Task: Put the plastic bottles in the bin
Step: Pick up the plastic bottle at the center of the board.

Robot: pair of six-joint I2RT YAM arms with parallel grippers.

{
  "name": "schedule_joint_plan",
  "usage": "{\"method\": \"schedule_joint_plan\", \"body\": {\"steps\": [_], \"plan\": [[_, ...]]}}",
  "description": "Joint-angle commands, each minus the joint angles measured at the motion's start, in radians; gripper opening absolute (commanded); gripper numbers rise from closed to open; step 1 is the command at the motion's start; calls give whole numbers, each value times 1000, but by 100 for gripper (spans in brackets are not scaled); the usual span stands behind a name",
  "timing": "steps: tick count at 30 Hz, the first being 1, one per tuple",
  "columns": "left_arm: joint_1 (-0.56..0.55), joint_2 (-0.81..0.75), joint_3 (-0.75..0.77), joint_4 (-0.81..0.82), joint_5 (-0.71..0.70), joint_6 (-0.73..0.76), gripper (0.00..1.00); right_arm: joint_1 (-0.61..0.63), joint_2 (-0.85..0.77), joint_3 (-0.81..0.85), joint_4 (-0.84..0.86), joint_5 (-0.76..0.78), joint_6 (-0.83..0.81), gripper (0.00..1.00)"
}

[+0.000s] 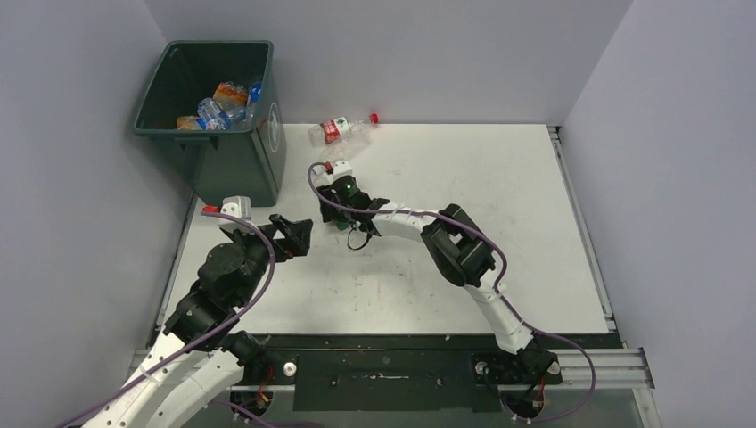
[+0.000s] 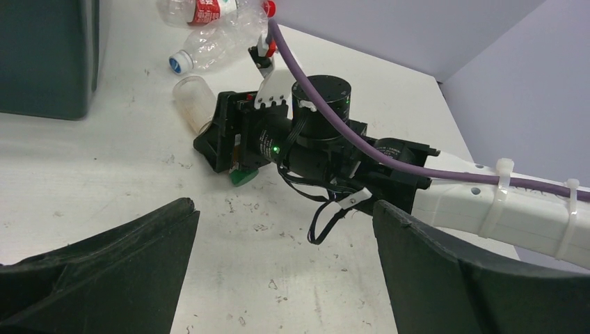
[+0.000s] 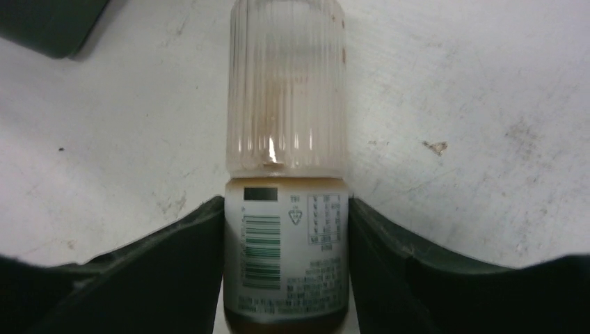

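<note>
A small ribbed clear bottle (image 3: 287, 90) with a white label and a green cap (image 2: 242, 177) lies on the white table. My right gripper (image 3: 285, 229) is shut on its labelled part, both fingers against its sides; seen from above, the gripper (image 1: 343, 203) hides most of it. Two more plastic bottles lie at the back: one with a red label and red cap (image 1: 343, 130), one clear with a blue cap (image 2: 209, 52). The dark green bin (image 1: 241, 165) stands at the back left with several bottles (image 1: 223, 105) inside. My left gripper (image 2: 285, 223) is open over bare table, just left of the right gripper.
Grey walls close the table (image 1: 499, 223) in at the back and on both sides. The right arm (image 1: 459, 245) stretches across the middle of the table, with its purple cable (image 2: 327, 115) looping over the wrist. A black rail (image 1: 383, 370) runs along the near edge.
</note>
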Motion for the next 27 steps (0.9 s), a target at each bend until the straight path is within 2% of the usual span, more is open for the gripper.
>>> {"method": "schedule_joint_plan", "body": {"steps": [1, 3, 5, 9, 11, 14, 19, 23, 27], "plan": [[-5, -7, 0, 26, 22, -30, 96, -9, -69, -116, 24, 14, 14, 49], [-5, -15, -6, 35, 21, -39, 96, -11, -138, -196, 74, 28, 14, 40], [-5, -28, -16, 47, 20, -54, 96, -16, -242, -313, 151, 44, 27, 37], [-5, -42, -55, 89, 17, -118, 96, -32, -515, -615, 369, 31, 75, 34], [-3, -48, -98, 149, 46, -175, 96, -32, -698, -778, 534, 10, 97, 34], [-2, -82, -210, 356, 104, -242, 96, -29, -903, -1005, 712, -20, 141, 34], [1, -81, -430, 879, 277, -299, 96, -24, -1160, -1207, 851, -95, 226, 33], [0, 56, -429, 1087, 460, -305, 96, -21, -1304, -1346, 997, -128, 332, 33], [-8, 226, -392, 1256, 611, -329, 96, -13, -1352, -1442, 1169, -152, 444, 34]]}}
